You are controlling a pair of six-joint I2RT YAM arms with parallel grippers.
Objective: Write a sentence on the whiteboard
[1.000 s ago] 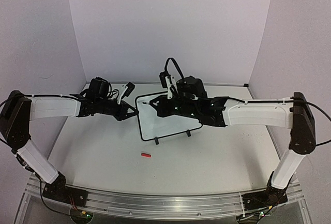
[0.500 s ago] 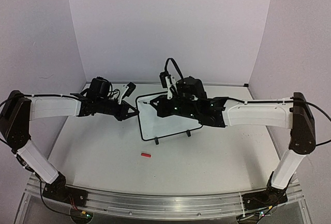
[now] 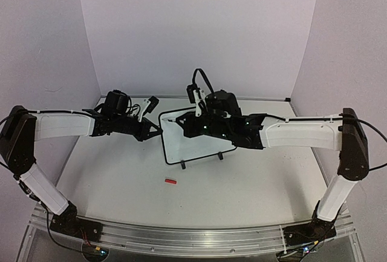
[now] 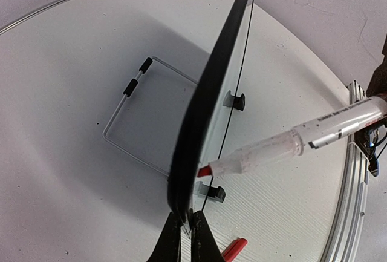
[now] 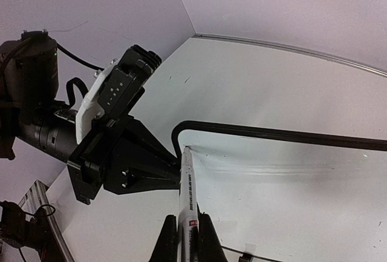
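Two black clip feet hold the whiteboard upright in the middle of the table. It has a white face and a thin black round-cornered frame, and is blade-thin edgewise. The left pincer is clamped shut on its left edge. The right pincer is closed around a white marker, whose red tip is against the board's upper left corner.

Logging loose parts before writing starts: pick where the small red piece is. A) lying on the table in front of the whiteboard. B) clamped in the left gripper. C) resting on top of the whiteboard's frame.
A: the small red piece lies loose on the table, on the arm-base side of the whiteboard, with nothing touching it.
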